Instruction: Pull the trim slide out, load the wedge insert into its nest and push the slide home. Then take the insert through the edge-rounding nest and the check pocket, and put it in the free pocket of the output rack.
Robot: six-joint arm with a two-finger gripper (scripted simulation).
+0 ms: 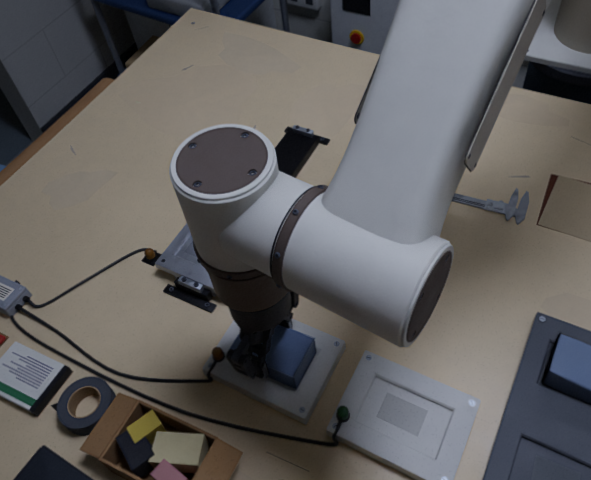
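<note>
The trim slide fixture (184,261) lies mostly hidden behind my arm, with only its grey plate and a black rail end showing. The blue-grey wedge insert (289,356) sits in the edge-rounding nest (280,369), a light plate with an orange lamp at its left corner. To its right lies the check pocket plate (404,413) with a green lamp, its pocket empty. The dark output rack (559,403) at the right edge holds another blue block (582,372) in its upper pocket. My gripper (254,356) is down on the insert's left side, still closed on it.
A cardboard patch (580,209) lies at the far right, with calipers (497,205) near it. At the near left are a box of coloured blocks (161,444), a tape roll (84,404), a card, and a small control box (2,293) with cables.
</note>
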